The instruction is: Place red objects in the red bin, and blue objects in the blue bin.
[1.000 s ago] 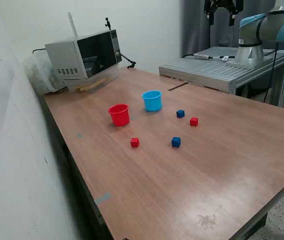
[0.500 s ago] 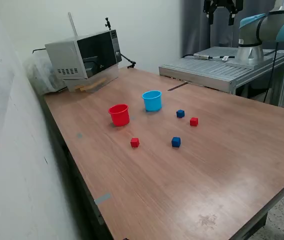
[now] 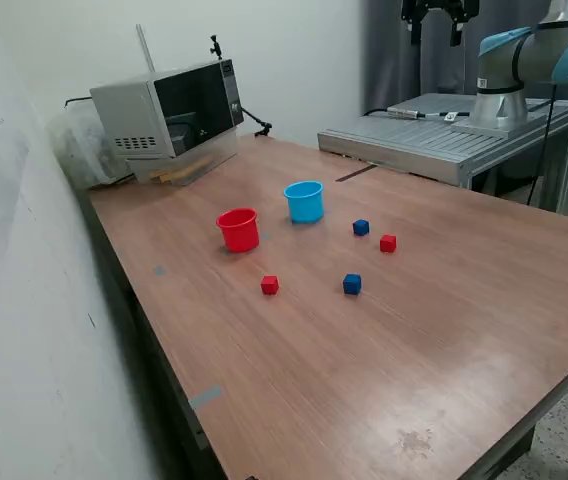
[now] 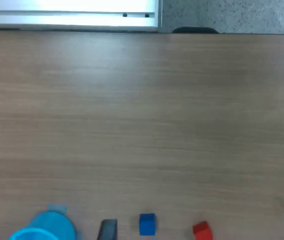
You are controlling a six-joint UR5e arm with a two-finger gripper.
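hanging high above the far side of the table (image 3: 484,290), at the top edge of the exterior view, the gripper (image 3: 434,20) shows two dark fingers pointing down with a gap between them and nothing held, so it reads as released, well apart from every task item. on the wooden table the red cup (image 3: 238,229) stands upright toward the edge that runs along the wall, and the light blue cup (image 3: 304,201) stands upright near it, a little farther toward the far edge where the microwave (image 3: 169,107) sits in the corner. the two cups are close but not touching. one dark blue cube (image 3: 361,228) lies beside the blue cup on the side toward the exterior view's right, and a red cube (image 3: 388,243) lies just beside that blue cube, apart from it. nearer the table's near edge, a second red cube (image 3: 269,286) sits in front of the red cup, and a second dark blue cube (image 3: 352,284) sits level with it toward the exterior view's right, the two well apart. all four cubes rest on the bare tabletop, none inside a cup. the arm's base (image 3: 504,100) stands on a grey metal platform (image 3: 444,135) at the table's far right corner. in the wrist view the camera looks down on a broad stretch of tabletop, with the light blue cup (image 4: 44,227), one blue cube (image 4: 147,224) and one red cube (image 4: 202,231) cut off at the picture's border, and a dark fingertip (image 4: 108,230) between the cup and the blue cube.
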